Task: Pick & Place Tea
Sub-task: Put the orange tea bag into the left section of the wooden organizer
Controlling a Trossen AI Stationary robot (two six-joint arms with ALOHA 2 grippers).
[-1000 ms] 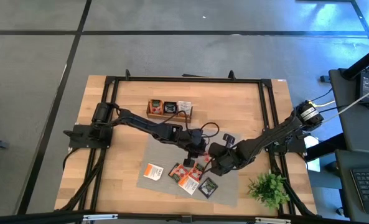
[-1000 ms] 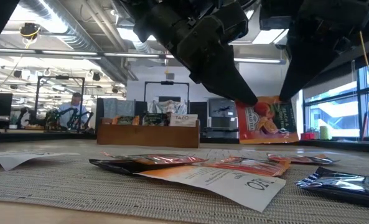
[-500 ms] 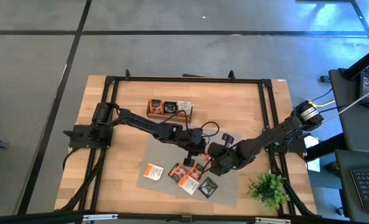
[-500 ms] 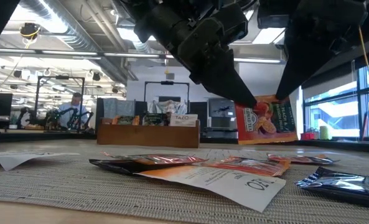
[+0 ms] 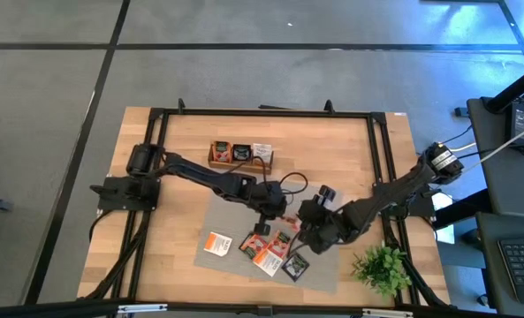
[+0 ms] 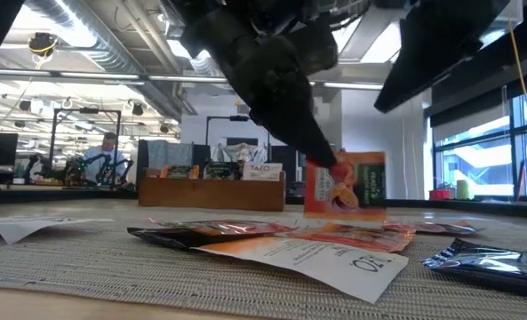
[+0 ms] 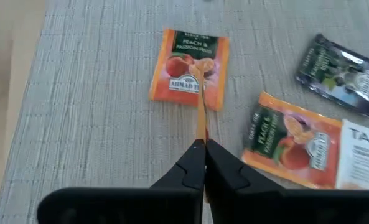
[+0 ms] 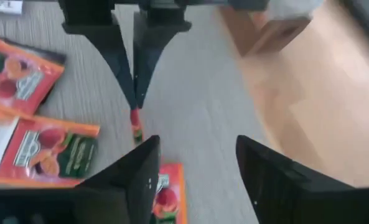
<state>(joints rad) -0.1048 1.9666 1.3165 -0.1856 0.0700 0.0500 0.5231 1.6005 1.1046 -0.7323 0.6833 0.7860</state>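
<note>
— What do you see past your right gripper [image 8: 196, 171]?
— Its dark fingers spread apart; beyond them the left gripper [image 8: 134, 102] pinches an edge-on orange tea sachet [image 8: 136, 127] above the grey woven mat [image 8: 196, 93].

From above I count two arms, one wooden tray [image 5: 240, 155] near the tabletop's [image 5: 350, 150] far edge, one green plant [image 5: 383, 268] at its near right corner, and about six tea sachets [image 5: 270, 250] on the grey mat [image 5: 226, 216].
</note>
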